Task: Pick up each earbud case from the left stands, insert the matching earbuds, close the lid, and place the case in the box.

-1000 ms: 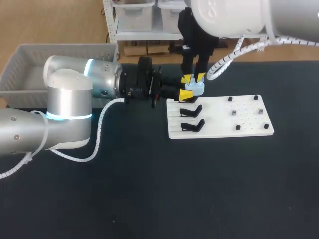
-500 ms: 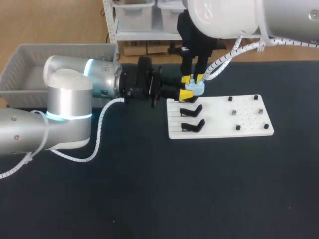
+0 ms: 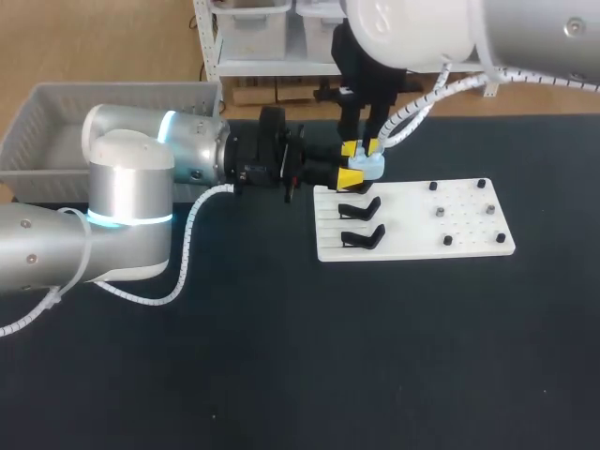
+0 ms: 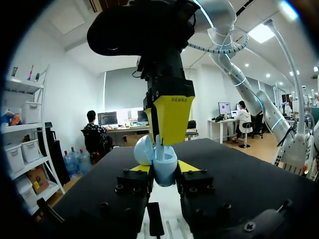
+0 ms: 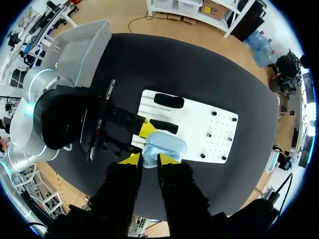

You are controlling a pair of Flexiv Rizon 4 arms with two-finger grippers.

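A pale blue earbud case (image 3: 369, 167) with its lid up is held sideways by my left gripper (image 3: 354, 175), just above the back left corner of the white board (image 3: 469, 230). In the left wrist view the case (image 4: 164, 167) sits between my left gripper's (image 4: 163, 172) fingers. My right gripper (image 3: 361, 147) hangs straight down over the case's mouth, shut on a small pale earbud (image 4: 159, 143) whose lower end touches the case. From the right wrist the right gripper (image 5: 148, 160) is right over the case (image 5: 168, 144).
Three black stands (image 3: 361, 208) (image 3: 364, 236) are on the board's left half, the front two bare. Small dark pegs (image 3: 441, 214) dot its right half. A grey bin (image 3: 56, 122) is at the table's back left corner. Dark tabletop stretches in front.
My right gripper has shifted a little to the left above the case. The left arm and the case have kept still.
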